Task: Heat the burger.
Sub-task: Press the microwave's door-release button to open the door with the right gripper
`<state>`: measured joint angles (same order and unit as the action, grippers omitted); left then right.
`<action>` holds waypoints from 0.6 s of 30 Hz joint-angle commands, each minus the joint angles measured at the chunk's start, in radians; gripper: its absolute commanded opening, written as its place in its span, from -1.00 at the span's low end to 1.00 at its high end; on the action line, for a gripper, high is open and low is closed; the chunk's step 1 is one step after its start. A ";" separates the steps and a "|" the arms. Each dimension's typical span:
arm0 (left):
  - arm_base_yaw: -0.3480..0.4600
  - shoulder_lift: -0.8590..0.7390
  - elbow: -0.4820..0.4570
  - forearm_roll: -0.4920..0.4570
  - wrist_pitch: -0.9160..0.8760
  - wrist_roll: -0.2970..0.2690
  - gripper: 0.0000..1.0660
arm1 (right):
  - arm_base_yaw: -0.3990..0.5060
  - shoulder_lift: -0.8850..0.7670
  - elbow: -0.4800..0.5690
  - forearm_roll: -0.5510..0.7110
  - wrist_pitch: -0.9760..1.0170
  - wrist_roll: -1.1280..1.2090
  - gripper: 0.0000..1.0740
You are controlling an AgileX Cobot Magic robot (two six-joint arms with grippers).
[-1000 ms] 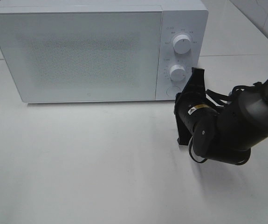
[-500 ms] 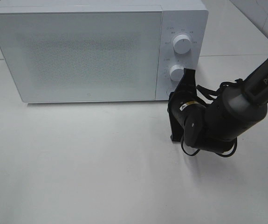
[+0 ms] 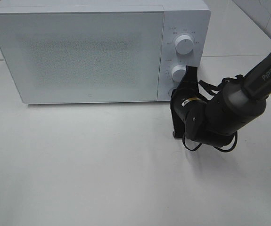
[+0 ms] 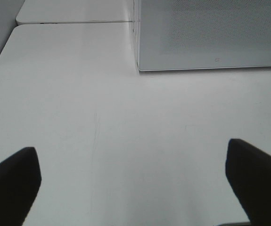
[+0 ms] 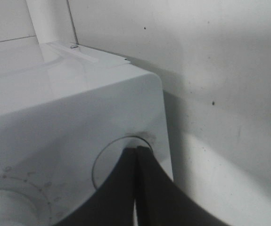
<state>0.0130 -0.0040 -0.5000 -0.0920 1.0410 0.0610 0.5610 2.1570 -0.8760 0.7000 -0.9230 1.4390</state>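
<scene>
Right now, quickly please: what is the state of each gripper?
Left gripper: open, holding nothing.
Right gripper: shut, holding nothing, tips at the round button of the microwave.

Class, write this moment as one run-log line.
right gripper shut, tips at round button | microwave door closed | left gripper open | burger unseen

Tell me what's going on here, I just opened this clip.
The right hand, shut, has its fingertips at the round button at the bottom of the white microwave's control panel. The microwave door is closed and no burger is in view. The left hand hangs open over the table, holding nothing.
</scene>
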 commanded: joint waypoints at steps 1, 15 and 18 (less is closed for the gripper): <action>0.003 -0.022 0.003 0.000 -0.002 0.001 0.88 | -0.013 0.000 -0.018 -0.014 -0.008 -0.021 -1.00; 0.003 -0.022 0.003 0.000 -0.002 0.001 0.88 | -0.023 0.000 -0.061 -0.014 -0.054 -0.031 -1.00; 0.003 -0.022 0.003 0.000 -0.002 0.001 0.88 | -0.023 0.000 -0.066 -0.014 -0.098 -0.035 -1.00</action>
<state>0.0130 -0.0040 -0.5000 -0.0920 1.0410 0.0610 0.5500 2.1630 -0.9070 0.7070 -0.9010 1.4170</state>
